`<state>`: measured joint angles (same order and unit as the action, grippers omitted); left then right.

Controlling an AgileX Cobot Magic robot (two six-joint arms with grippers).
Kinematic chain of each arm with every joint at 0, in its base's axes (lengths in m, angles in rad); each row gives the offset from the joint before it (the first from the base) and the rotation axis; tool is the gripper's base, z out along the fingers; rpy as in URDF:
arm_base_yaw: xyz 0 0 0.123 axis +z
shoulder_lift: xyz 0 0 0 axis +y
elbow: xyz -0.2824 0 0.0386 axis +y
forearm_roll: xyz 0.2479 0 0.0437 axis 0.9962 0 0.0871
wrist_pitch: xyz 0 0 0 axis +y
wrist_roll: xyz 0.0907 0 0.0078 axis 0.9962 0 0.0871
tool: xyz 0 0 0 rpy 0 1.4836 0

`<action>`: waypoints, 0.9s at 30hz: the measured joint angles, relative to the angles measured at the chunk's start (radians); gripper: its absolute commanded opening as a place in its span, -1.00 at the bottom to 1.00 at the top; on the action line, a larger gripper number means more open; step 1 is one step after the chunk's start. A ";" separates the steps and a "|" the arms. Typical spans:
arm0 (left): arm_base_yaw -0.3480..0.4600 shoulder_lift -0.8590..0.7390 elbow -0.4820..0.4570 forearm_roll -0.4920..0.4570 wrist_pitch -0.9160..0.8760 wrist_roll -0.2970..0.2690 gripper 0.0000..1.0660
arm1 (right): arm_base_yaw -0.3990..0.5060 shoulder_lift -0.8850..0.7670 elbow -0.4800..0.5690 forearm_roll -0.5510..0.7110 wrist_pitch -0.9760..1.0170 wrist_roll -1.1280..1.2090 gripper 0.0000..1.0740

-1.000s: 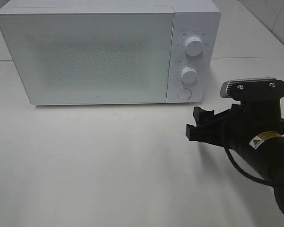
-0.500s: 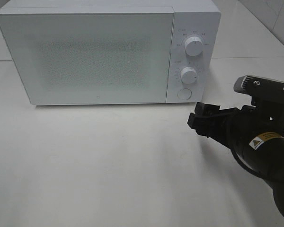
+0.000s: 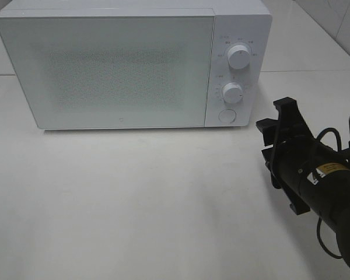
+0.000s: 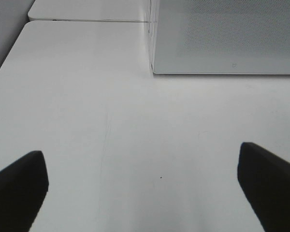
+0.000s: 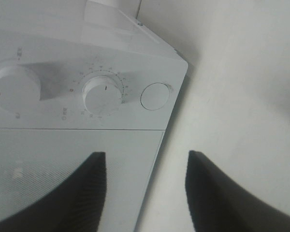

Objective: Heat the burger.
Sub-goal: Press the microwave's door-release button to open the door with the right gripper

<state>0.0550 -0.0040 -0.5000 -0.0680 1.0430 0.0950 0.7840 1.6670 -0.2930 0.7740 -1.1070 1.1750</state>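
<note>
White table (image 3: 134, 198). Left: the left gripper (image 4: 140, 151) hangs over it, jaws wide apart, empty. Centre, far: microwave (image 3: 122, 70), door closed, with two dials (image 3: 240, 58) and a round button (image 3: 226, 115) at its right. Right, near: the right gripper (image 5: 146, 155), jaws parted, empty, faces that panel. The burger shows in no view.

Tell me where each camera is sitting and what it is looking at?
Exterior high: mounted up high in front, looking down at the white microwave on the table; the right gripper and its arm show at the right.
Left wrist: on the left arm, facing the table and the microwave's door corner; the open left gripper shows as two dark fingers.
Right wrist: on the right arm, facing the lower knob and round button; two dark fingers show, apart.
Shared: the high and right wrist views both show that knob and button.
</note>
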 measured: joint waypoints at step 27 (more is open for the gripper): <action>0.000 0.000 0.000 0.000 0.000 0.000 0.88 | -0.012 0.116 -0.109 0.023 0.033 0.193 -1.00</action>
<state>0.0550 -0.0040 -0.5000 -0.0680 1.0430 0.0950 0.7720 1.7830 -0.4020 0.7970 -1.0740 1.3680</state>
